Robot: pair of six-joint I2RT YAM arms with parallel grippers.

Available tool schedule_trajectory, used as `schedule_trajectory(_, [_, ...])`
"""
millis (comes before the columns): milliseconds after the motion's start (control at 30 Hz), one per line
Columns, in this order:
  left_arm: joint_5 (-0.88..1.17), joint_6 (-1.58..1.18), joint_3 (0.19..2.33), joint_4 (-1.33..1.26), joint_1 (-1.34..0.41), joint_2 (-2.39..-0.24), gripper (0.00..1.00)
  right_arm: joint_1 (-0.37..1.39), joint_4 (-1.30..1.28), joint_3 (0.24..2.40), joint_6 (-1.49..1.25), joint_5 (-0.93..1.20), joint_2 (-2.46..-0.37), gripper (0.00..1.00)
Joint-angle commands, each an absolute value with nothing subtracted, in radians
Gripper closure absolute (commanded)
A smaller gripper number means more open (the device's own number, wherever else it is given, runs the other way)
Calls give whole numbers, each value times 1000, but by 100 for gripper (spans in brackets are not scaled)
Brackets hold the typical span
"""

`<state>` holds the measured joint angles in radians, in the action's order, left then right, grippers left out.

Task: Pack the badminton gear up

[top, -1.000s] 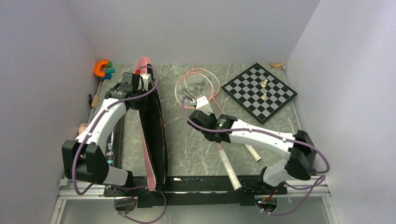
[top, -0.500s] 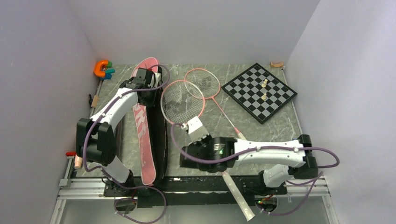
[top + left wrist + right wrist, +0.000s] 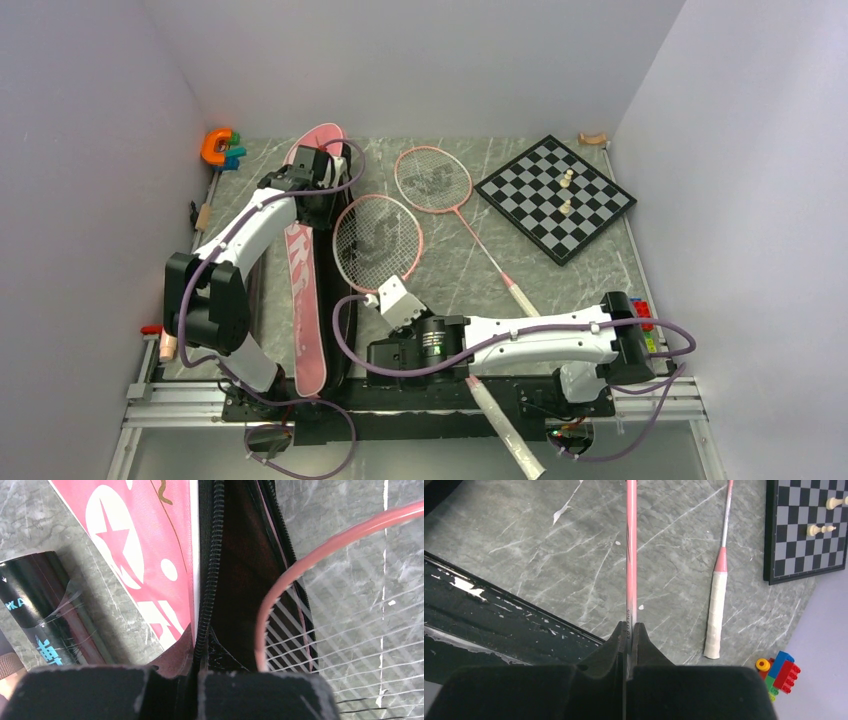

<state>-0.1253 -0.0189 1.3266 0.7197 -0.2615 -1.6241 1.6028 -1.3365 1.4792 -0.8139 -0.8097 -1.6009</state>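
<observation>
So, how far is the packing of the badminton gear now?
Done: nothing is fully packed yet. In hand: the left gripper pinches the bag open by its zipper edge, and the right gripper grips one racket by the shaft, its head at the opening. Left: the second racket on the table and the tube beside the bag.

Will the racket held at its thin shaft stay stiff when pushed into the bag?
Probably light, since the right hand holds the racket by its shaft alone. The thin shaft may flex or twist in the grip. The strings could snag on the zipper of the bag.
</observation>
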Motion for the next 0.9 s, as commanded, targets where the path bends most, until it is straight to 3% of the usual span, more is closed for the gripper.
schedule_trajectory(0, [-120,-16,1368,716,-281,-1603,100,1620,-1310,1534,-749,-817,-1623,100])
schedule_trajectory(433, [-89,-25,1383,726,-295,-1613,100,1630,-1153,1603,-579,-762,-1746,100])
schedule_trajectory(867, [74,-24,1311,705,-294,-1534,100,1440,-956,1767,-550,-845,-1898,100])
